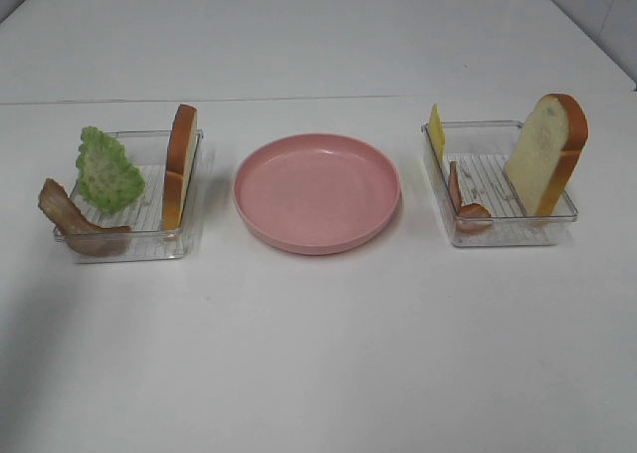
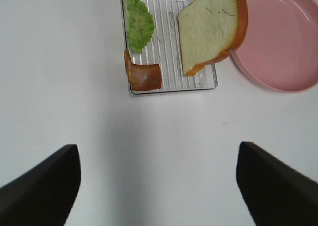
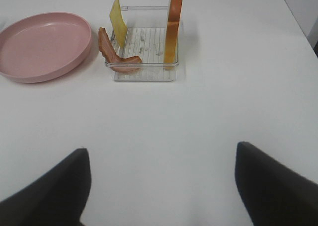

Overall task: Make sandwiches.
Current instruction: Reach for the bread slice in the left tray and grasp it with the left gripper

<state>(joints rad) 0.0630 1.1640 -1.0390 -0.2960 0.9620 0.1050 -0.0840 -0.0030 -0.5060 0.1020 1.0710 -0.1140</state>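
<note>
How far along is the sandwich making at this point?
Done: nothing; the round pink plate holds no food. In hand: nothing; the left gripper and right gripper hover open. Left: everything. The green lettuce leaf, a brown-red bacon strip and a white bread slice sit in the left clear plastic tray; the yellow cheese slice, second bacon strip and second bread slice in the right clear tray.

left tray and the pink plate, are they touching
Apart. The exterior high view shows a strip of bare white table between the left tray and the pink plate.
</note>
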